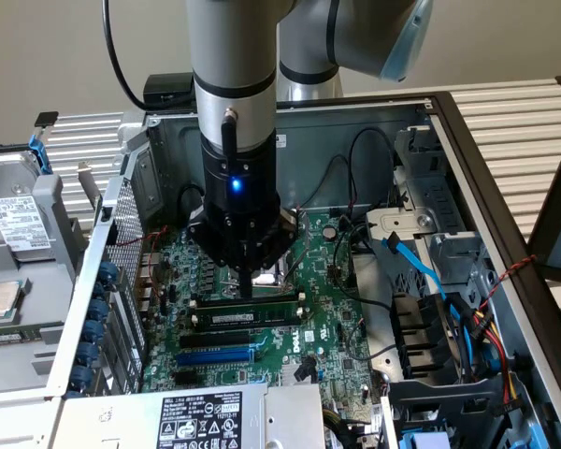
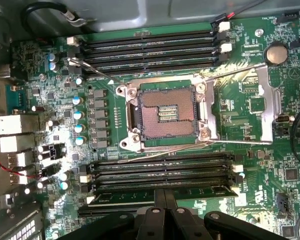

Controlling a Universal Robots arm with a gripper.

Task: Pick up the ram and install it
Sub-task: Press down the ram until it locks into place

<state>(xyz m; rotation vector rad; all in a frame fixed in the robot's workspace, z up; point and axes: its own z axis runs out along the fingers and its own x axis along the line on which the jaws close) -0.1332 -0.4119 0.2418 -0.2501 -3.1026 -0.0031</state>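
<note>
Ram lies directly beneath your gripper, seated flat along one of the long black slots on the motherboard, with its white label strip facing the exterior camera. Its long axis runs crosswise under the fingertips, from the exterior view's left to the exterior view's right, parallel to the neighbouring slots and the blue expansion slot just past them. You can see from the exterior view that the fingers come down to a narrow point just above or on the stick's top edge, near its middle; whether they touch it I cannot tell. In the wrist view the gripper shows its two dark fingers drawn close together, nothing held between them, their tips over the stick in the slot bank nearest the wrist. The bare processor socket sits just beyond the fingertips, and a second bank of slots lies farther out past it. The stick looks level in its slot, so I judge it placed there already.
</note>
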